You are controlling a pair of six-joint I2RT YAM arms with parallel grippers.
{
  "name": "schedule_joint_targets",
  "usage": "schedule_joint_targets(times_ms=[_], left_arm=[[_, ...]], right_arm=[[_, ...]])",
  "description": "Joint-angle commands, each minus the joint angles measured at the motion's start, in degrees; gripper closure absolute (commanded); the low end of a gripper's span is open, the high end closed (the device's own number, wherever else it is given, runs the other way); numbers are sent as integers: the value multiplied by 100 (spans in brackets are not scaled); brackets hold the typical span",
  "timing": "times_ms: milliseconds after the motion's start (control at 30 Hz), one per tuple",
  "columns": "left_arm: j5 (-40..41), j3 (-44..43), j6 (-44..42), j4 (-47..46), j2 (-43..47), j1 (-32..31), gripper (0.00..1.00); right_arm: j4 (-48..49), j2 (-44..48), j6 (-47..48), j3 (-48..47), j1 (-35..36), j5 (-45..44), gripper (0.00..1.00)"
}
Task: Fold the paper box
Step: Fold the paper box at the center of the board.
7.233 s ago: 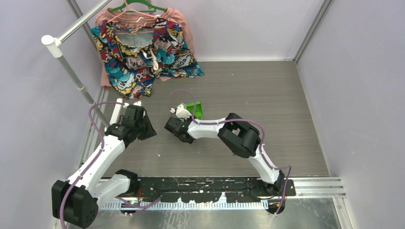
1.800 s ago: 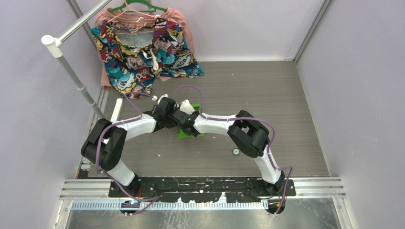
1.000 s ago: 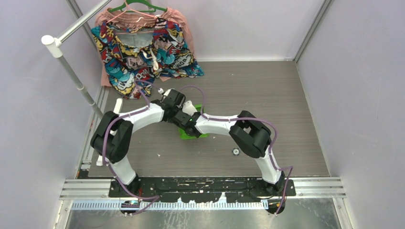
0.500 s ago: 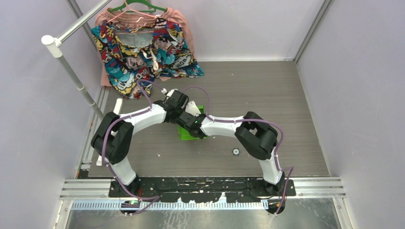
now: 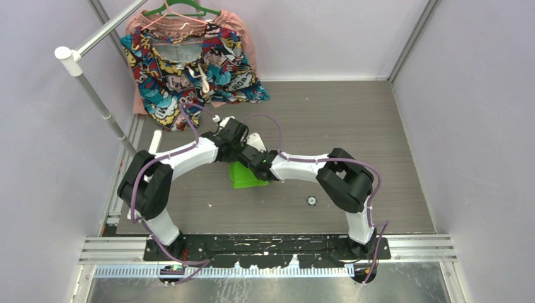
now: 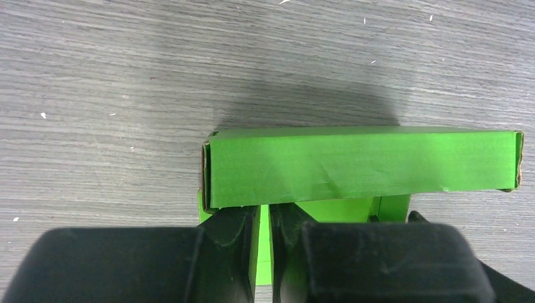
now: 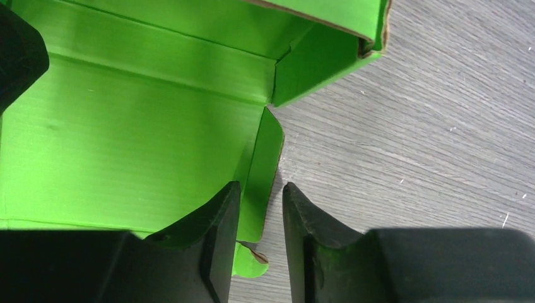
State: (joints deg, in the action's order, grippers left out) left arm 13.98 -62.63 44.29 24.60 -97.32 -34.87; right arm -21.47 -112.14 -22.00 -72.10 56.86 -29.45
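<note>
The paper box is lime-green card, partly folded, on the table's middle. In the left wrist view one long doubled wall stands up. My left gripper is shut to a thin slit, its tips against that wall's lower edge, and the box floor shows through the slit. In the top view it meets the box from the far left. My right gripper is slightly open astride a side flap, one finger over the box floor and one over the table. It sits at the box's near right corner.
A colourful patterned garment hangs on a pink hanger at the back left. A white rack pole slants along the left side. A small round part lies on the table in front of the box, to its right. Grey walls enclose the table.
My left arm has swung in from the left to the box. Since half a second ago the right gripper has drawn right, and more of the box shows in front of the grippers.
</note>
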Motion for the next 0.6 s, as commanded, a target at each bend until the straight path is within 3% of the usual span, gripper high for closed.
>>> schedule_joint_targets(times_ms=[0, 233, 267, 367, 567], left_arm=[[-256, -127, 31, -330, -60, -343, 89], [-221, -127, 18, -307, -49, -371, 89], [-212, -127, 14, -307, -48, -372, 89], [-170, -119, -6, -265, 3, -383, 89], [-142, -139, -8, -236, 44, -431, 89]], right_arm=[[986, -128, -107, 131, 361, 1895, 56], [1104, -29, -103, 262, 374, 1981, 59], [1138, 3, -96, 301, 368, 2000, 56], [1390, 250, -70, 565, 368, 2141, 30], [1672, 766, 20, 947, 368, 2298, 27]])
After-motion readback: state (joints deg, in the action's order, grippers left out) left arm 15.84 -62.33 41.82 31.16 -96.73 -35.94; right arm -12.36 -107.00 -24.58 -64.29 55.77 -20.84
